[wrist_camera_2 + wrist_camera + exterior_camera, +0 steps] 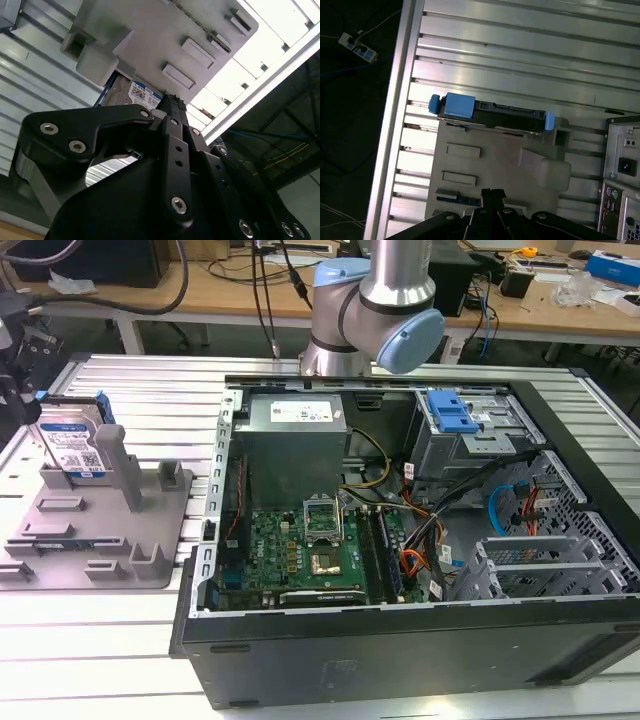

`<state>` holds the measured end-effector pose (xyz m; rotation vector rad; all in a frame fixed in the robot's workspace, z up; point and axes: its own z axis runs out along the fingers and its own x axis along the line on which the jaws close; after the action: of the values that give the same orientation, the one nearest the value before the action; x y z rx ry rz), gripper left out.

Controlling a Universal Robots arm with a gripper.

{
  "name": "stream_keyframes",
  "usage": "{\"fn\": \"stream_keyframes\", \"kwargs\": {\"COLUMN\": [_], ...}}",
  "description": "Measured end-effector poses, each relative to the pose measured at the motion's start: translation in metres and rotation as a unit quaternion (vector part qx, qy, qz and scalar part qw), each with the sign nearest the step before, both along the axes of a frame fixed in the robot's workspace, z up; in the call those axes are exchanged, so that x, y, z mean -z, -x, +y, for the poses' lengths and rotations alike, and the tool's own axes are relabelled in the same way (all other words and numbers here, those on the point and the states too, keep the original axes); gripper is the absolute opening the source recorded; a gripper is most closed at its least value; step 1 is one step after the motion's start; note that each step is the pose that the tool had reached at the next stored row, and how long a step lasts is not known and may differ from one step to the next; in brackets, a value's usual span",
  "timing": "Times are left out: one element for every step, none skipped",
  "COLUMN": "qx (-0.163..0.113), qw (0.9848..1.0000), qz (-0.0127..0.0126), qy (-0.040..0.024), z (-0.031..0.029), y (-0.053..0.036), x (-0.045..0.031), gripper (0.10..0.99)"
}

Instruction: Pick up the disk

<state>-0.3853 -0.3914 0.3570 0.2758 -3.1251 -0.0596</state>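
From my end the black metal gripper (493, 193) has its fingers pressed together, gripping nothing. The flat silver disk with blue plastic rails (72, 447) stands upright in the grey plastic fixture plate (110, 540), upper left of the exterior view.

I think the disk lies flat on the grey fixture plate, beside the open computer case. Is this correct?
No. The disk stands upright on its edge on the grey fixture plate, beside the open computer case; the exterior view shows it.

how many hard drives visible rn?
1: the disk stands on edge on the grey fixture plate, at the exterior view's left. The PC's drive cage may hide more.
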Motion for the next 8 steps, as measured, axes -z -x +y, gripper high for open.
{"fn": "stream_keyframes", "kwargs": {"qx": [-0.029,-0.039,-0.048,-0.063,-0.077,-0.091,-0.106,-0.117], "qw": [0.9996,0.9992,0.9988,0.9980,0.9970,0.9959,0.9944,0.9932], "qz": [0.0000,0.0000,0.0000,0.0000,0.0000,0.0000,0.0000,0.0000], "qy": [0.0000,0.0000,0.0000,0.0000,0.0000,0.0000,0.0000,0.0000], "z": [0.0000,0.0000,0.0000,0.0000,0.0000,0.0000,0.0000,0.0000], "y": [0.0000,0.0000,0.0000,0.0000,0.0000,0.0000,0.0000,0.0000], "x": [0.0000,0.0000,0.0000,0.0000,0.0000,0.0000,0.0000,0.0000], "gripper": [0.106,0.106,0.106,0.106,0.106,0.106,0.106,0.106]}}
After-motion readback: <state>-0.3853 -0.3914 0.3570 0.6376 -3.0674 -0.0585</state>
